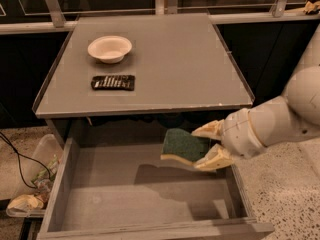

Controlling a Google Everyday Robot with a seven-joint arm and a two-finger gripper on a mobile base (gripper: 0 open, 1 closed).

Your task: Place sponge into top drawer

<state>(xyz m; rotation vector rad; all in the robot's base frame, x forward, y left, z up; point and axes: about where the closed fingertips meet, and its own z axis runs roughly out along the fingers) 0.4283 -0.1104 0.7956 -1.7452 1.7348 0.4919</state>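
The sponge (183, 145), dark green on top with pale yellow foam below, is held between the fingers of my gripper (209, 145). The gripper comes in from the right and holds the sponge level in the air over the right part of the open top drawer (120, 204). The drawer is a wide shallow grey box pulled out from under the grey tabletop, and its floor is bare. The sponge's shadow falls on the drawer floor below it.
On the grey tabletop (170, 59) stand a white bowl (109, 48) and a flat black remote-like object (113, 82). A cable hangs into a clear plastic bin of crumpled things to the left of the drawer. Speckled floor lies to the right.
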